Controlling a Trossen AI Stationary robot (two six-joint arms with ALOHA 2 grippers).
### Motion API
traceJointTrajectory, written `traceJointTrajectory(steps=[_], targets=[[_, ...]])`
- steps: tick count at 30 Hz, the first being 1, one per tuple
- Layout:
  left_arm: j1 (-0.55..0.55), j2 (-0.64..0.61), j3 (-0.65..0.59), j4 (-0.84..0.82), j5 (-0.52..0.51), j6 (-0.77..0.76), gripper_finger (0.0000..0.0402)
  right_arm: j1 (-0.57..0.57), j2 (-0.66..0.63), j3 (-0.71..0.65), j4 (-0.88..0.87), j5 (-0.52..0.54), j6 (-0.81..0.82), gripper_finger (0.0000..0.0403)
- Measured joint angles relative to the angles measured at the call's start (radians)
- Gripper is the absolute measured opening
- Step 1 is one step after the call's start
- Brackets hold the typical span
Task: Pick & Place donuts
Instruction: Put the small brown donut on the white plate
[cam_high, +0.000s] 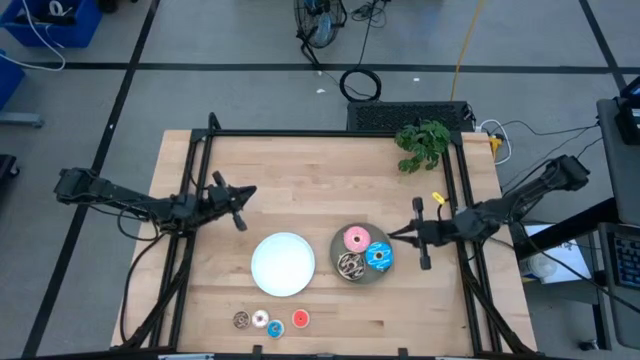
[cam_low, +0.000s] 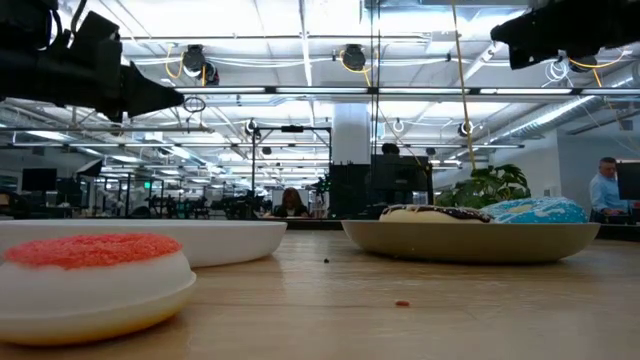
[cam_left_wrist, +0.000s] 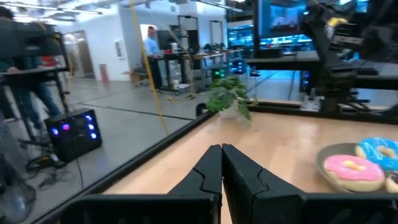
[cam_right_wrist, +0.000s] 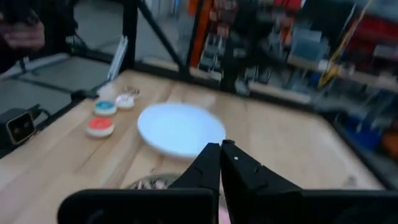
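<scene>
Three larger donuts lie on the grey plate (cam_high: 338, 248): pink (cam_high: 355, 239), blue (cam_high: 378, 256) and sprinkled chocolate-brown (cam_high: 349, 264). Several mini donuts rest on the table near its front edge: brown (cam_high: 241, 320), white (cam_high: 259, 319), blue (cam_high: 274, 328) and red (cam_high: 300, 319). My right gripper (cam_high: 395, 237) is shut and holds nothing. It hovers level at the grey plate's right rim, pointing toward the table's left. My left gripper (cam_high: 247, 194) is shut with nothing in it, above the table's left half, apart from all the donuts.
A round white plate (cam_high: 283, 263) lies bare, left of the grey plate. A small green plant (cam_high: 422, 143) stands at the far right corner. Black frame rails run along the table's left and right sides. Bare wood lies across the far half of the table.
</scene>
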Motion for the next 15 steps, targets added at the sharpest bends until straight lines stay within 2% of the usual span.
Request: traceJointTrajectory(steps=[2,5,8,15], targets=[[0.000,0.000,0.000,-0.011,0.010,-0.030,0.0017,-0.009,0.000,-0.067,0.145,-0.001,-0.053,0.0003],[0.000,0.000,0.000,-0.045,0.088,-0.044,0.0017,-0.023,-0.020,-0.131,0.260,0.001,-0.096,0.0001],[0.000,0.000,0.000,-0.075,0.135,-0.026,0.0017,-0.037,-0.052,-0.173,0.282,0.000,-0.126,0.0001],[0.000,0.000,0.000,-0.049,0.095,0.009,0.0017,-0.092,-0.139,-0.208,0.249,-0.024,-0.058,0.0000]])
